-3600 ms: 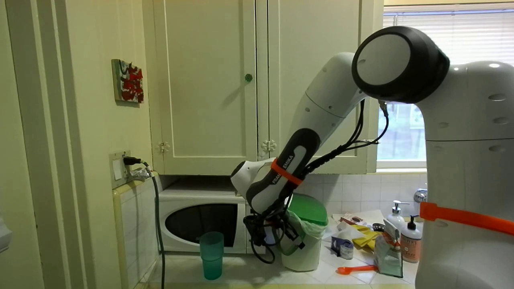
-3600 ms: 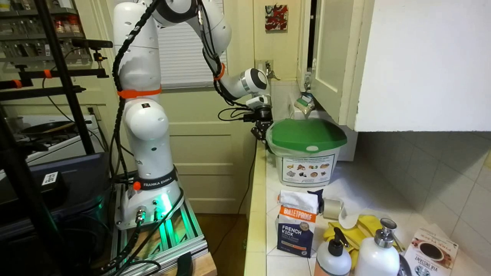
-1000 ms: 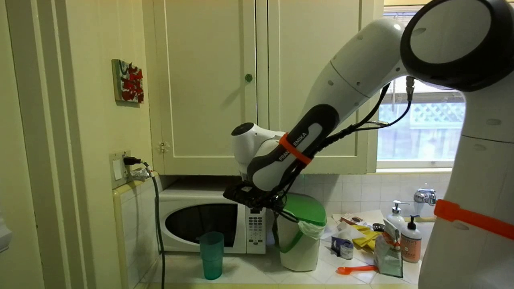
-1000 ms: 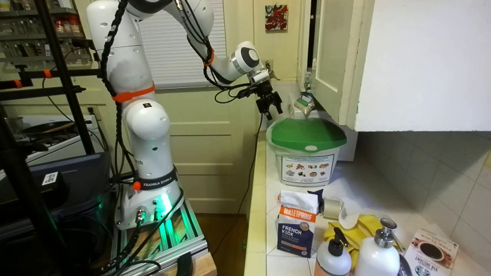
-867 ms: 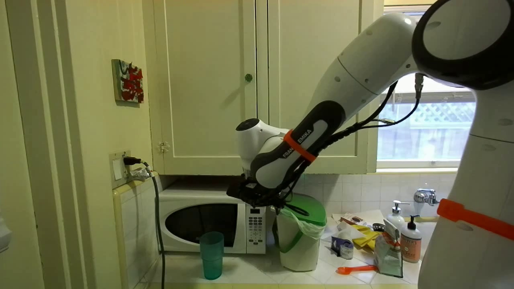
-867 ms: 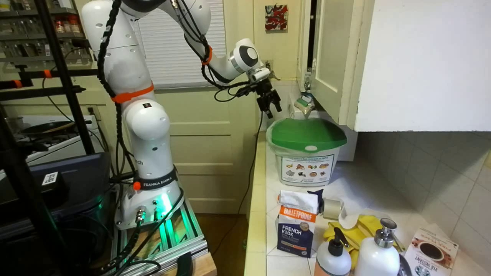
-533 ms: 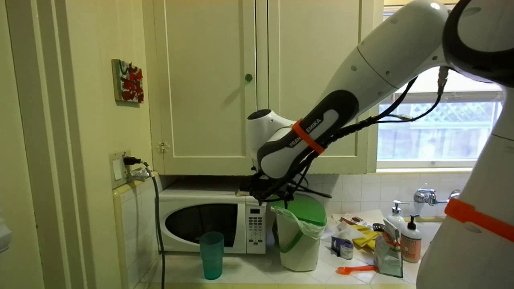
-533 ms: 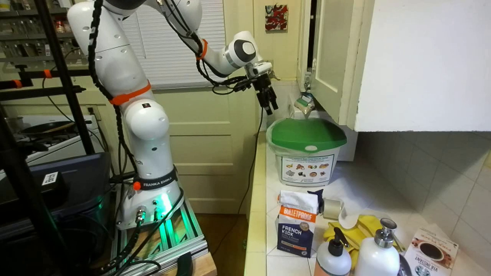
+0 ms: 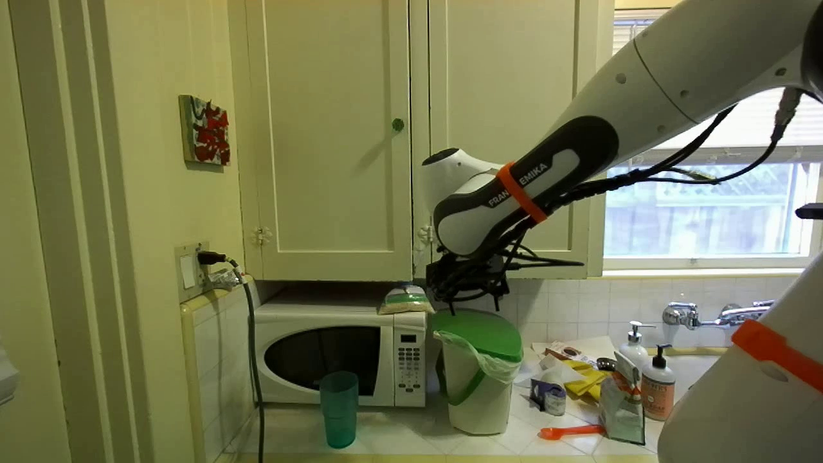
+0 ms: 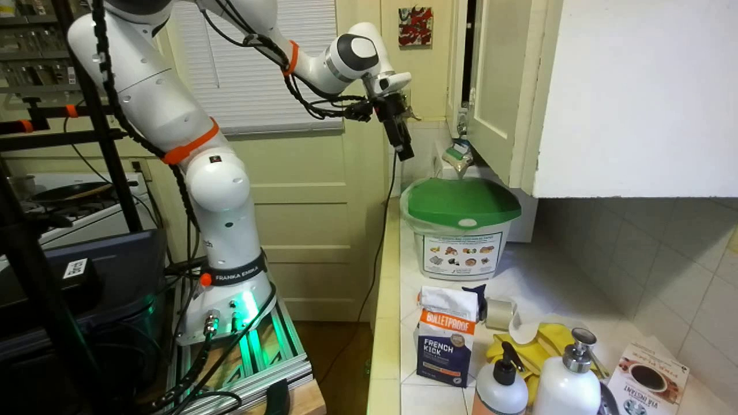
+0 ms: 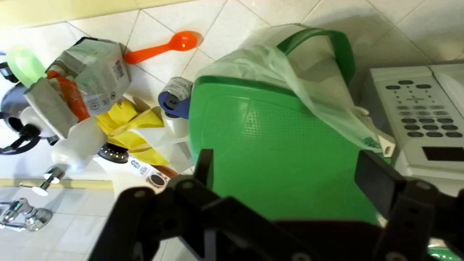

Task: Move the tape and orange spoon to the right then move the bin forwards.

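Note:
The bin (image 9: 479,405), pale with a green lid (image 11: 268,145) and a bag liner, stands upright on the counter. Above that lid my gripper (image 9: 474,306) hangs apart from it, pointing down. In the wrist view its fingers (image 11: 378,185) stand wide with the lid visible beyond them. A small roll of tape (image 9: 554,402) with a dark purple flap lies beside the bin; it also shows in the wrist view as a roll (image 11: 177,90). The orange spoon (image 9: 571,432) lies flat near the counter's front edge, its handle end at the coffee bag (image 9: 624,411).
A microwave (image 9: 321,360) with a small bag (image 9: 407,300) on top stands beside the bin; the teal cup (image 9: 339,411) is before it. Yellow gloves (image 9: 586,379), pump bottles (image 10: 568,380) and a coffee box (image 10: 646,380) crowd the sink end. Wall cabinets (image 10: 507,86) overhang the counter.
From low beside the bin my gripper has risen and turned, going almost straight up to higher than the lid as the arm leaned away. Over the last second bin, tape and spoon have stayed put.

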`<state>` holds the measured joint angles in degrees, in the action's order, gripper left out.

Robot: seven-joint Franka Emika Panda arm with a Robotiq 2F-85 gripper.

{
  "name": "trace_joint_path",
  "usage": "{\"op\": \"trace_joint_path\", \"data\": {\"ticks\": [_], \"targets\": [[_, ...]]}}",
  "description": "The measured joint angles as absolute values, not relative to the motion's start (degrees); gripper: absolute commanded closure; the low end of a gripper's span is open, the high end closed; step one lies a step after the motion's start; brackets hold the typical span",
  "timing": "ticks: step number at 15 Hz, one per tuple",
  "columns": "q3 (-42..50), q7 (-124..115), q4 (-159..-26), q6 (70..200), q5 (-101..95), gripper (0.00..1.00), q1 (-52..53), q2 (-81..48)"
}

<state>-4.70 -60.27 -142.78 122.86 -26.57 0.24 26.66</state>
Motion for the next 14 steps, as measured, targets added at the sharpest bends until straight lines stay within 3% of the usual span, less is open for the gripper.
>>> {"op": "trace_joint_path", "data": {"ticks": [14], "targets": [[-1.68, -45.69, -153.35, 130.66, -27.75, 0.0, -8.93, 40.37]]}}
